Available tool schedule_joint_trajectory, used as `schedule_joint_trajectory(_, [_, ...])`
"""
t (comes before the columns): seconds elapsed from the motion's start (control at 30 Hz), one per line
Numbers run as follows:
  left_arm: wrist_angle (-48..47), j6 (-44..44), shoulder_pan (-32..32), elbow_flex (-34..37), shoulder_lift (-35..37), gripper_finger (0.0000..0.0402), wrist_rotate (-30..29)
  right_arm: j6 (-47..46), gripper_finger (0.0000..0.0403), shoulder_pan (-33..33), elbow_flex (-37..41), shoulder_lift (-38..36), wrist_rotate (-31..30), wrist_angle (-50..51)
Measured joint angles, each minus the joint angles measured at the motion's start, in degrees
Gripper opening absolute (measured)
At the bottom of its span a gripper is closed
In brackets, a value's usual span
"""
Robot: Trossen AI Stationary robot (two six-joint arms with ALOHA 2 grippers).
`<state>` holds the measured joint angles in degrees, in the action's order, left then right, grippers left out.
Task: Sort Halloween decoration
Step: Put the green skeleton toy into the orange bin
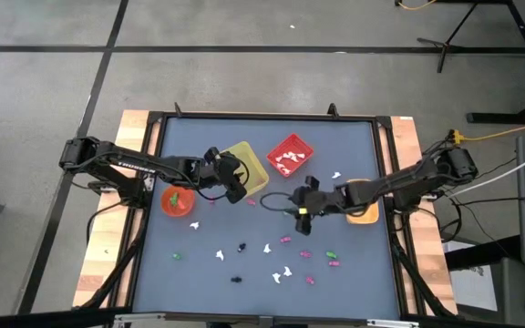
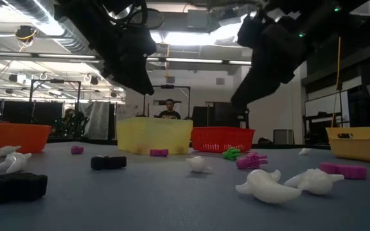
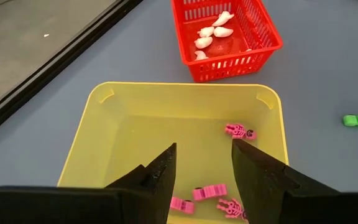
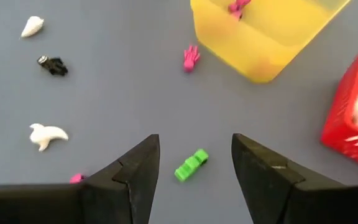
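Your left gripper [image 3: 204, 168] hangs over the yellow bin [image 1: 244, 169], jaws released and empty. Below it, pink trinkets [image 3: 209, 192] lie on the bin's floor, with another pink one [image 3: 239, 131] farther along toward the bin's far wall.

Just beyond the yellow bin sits the red basket [image 3: 241, 59], which holds white pieces [image 3: 215, 31].

Your right gripper [image 4: 194, 165] is out over the middle of the mat [image 1: 354, 273], jaws released too, nothing between them. A green piece [image 4: 191, 165] lies on the mat right under the gap between its fingers (not touched, as far as you can see).

Near it you have a loose pink piece [image 4: 191, 57] beside the yellow bin, two white pieces [image 4: 47, 135] and a black one [image 4: 53, 65].

More trinkets are scattered across the mat's near half [image 1: 283, 272]. An orange bowl [image 1: 177, 200] with something green in it sits under your left arm.
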<state>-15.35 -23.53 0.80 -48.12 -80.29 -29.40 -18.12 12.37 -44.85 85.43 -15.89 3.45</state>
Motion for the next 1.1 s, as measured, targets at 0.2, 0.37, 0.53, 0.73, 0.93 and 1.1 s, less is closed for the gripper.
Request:
schedule_joint_trajectory(0.2, [0.0, 0.0, 0.0, 0.0, 0.0, 0.0139, 0.2, -0.1, 0.0199, 4.9, 0.6, 2.3, -10.1, -3.0])
schedule_joint_trajectory(0.37, [0.1, -0.2, 0.0, 0.0, 0.0, 0.0139, 0.3, -0.1, 0.0199, 6.6, 0.6, 7.6, -12.0, -7.7])
schedule_joint_trajectory(0.53, [0.1, -0.3, 0.0, 0.0, 0.0, 0.0139, 0.3, -1.7, 0.0199, 6.4, 0.6, 12.6, -12.4, -10.4])
schedule_joint_trajectory(0.73, [0.1, -0.3, 0.0, 0.0, 0.0, 0.0139, 0.3, -4.4, 0.0199, 6.4, 0.6, 16.8, -16.7, -9.9])
schedule_joint_trajectory(0.93, [0.0, -0.3, 0.0, 0.0, 0.0, 0.0139, 0.3, -4.9, 0.0199, 6.4, 0.5, 19.0, -16.5, -10.2])
schedule_joint_trajectory(1.1, [0.0, -0.3, 0.0, 0.0, 0.0, 0.0139, 0.3, -7.0, 0.0185, 6.4, 0.5, 19.3, -15.5, -10.2])
